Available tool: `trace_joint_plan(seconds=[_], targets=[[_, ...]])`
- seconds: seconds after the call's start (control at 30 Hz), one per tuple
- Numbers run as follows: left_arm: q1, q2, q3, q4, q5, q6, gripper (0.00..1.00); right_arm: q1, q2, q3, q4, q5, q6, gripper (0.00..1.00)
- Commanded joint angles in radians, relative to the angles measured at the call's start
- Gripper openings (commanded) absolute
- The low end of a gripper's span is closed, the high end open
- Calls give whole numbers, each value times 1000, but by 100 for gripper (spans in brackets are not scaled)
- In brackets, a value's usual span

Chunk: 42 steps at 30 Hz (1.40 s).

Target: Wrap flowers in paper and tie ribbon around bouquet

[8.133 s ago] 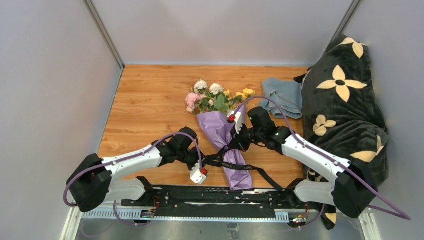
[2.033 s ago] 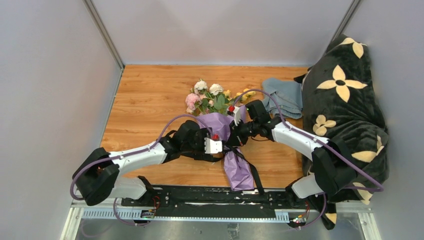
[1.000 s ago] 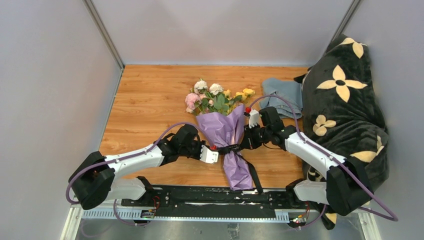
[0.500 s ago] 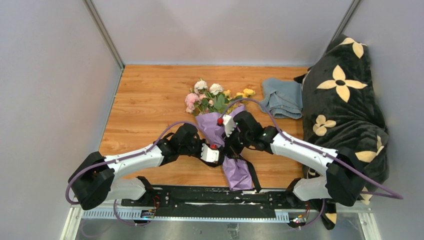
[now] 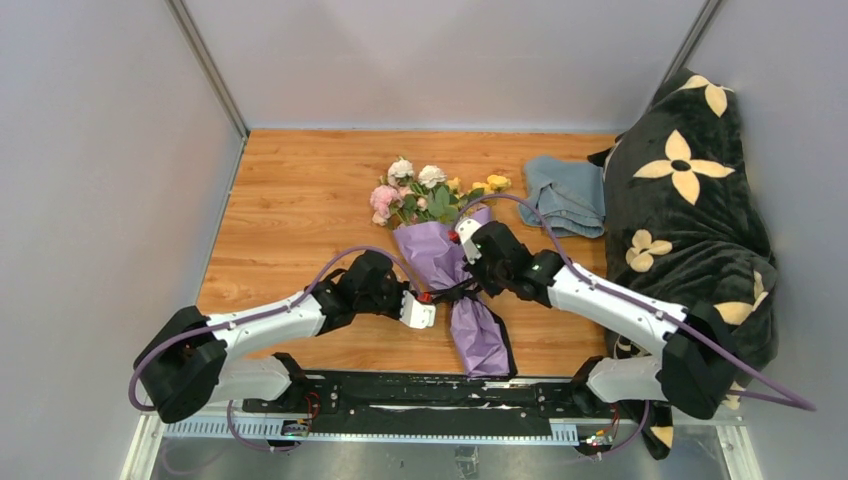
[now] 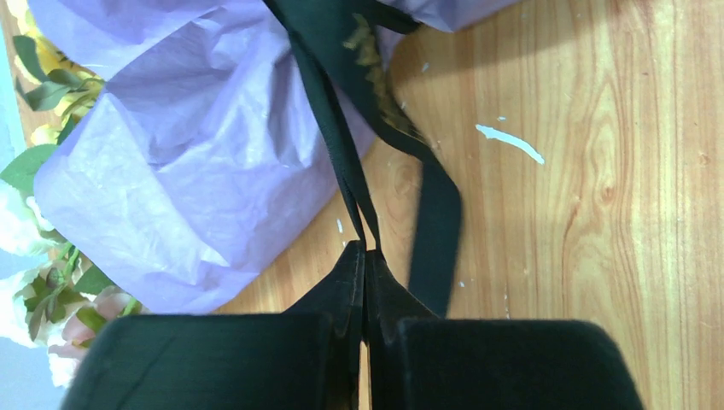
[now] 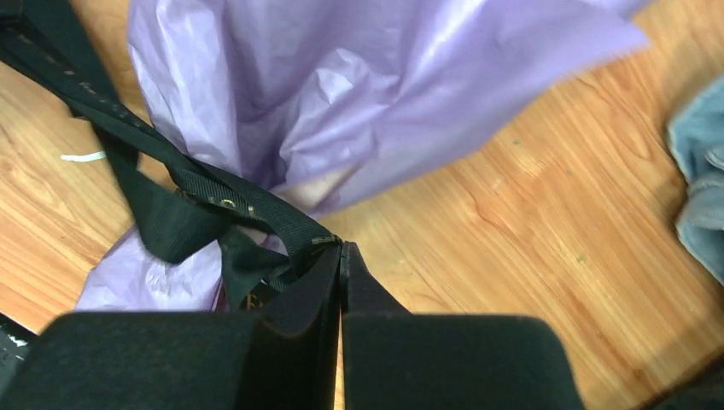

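L gripper (image 6: 365,259) pinched tight on ribbon (image 6: 335,145) just left of bouquet (image 5: 440,255) waist; R gripper (image 7: 341,250) likewise, right side.

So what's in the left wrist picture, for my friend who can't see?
The left gripper pinches a black ribbon that runs up to purple paper wrapped round flowers. The bundle lies on a wooden table.

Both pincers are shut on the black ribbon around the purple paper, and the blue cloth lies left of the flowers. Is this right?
Not quite: the cloth lies right of the flowers, as the top view shows. The left pincer and right pincer are shut on the ribbon around the paper.
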<state>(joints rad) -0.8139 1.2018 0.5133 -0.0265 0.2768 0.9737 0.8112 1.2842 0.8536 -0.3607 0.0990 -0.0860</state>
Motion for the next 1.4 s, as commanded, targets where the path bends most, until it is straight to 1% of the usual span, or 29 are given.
trace_joint_plan(seconds=[0.0, 0.13, 0.27, 0.3, 0.37, 0.4, 0.47, 0.53, 0.8, 0.93, 1.1, 1.27, 1.37], targets=[[2, -29, -39, -32, -21, 55, 0, -67, -105, -54, -91, 98, 78, 0], [2, -32, -73, -42, -54, 114, 0, -186, -133, -152, -60, -129, 165, 0], [4, -37, -101, -44, -103, 144, 0, -311, -106, -191, -21, -266, 199, 0], [4, -37, -106, -44, -110, 152, 0, -340, -96, -193, -15, -294, 210, 0], [4, -42, -121, -47, -123, 173, 0, -387, -79, -201, -14, -300, 233, 0], [4, -43, -133, -48, -136, 184, 0, -437, -68, -209, -14, -298, 246, 0], [10, -46, -149, -49, -166, 214, 0, -522, -55, -226, -5, -347, 271, 0], [32, -50, -160, -59, -177, 247, 0, -561, -48, -238, 8, -383, 279, 0], [119, -63, -197, -81, -195, 350, 0, -651, -32, -248, 14, -429, 281, 0], [172, -77, -211, -96, -205, 396, 0, -696, -65, -239, -27, -374, 235, 0], [211, -79, -212, -93, -203, 441, 0, -708, -40, -226, -36, -372, 215, 0], [287, -71, -219, -92, -190, 500, 0, -722, -16, -217, -40, -367, 201, 0], [314, -72, -220, -97, -188, 517, 0, -724, -16, -217, -43, -364, 201, 0]])
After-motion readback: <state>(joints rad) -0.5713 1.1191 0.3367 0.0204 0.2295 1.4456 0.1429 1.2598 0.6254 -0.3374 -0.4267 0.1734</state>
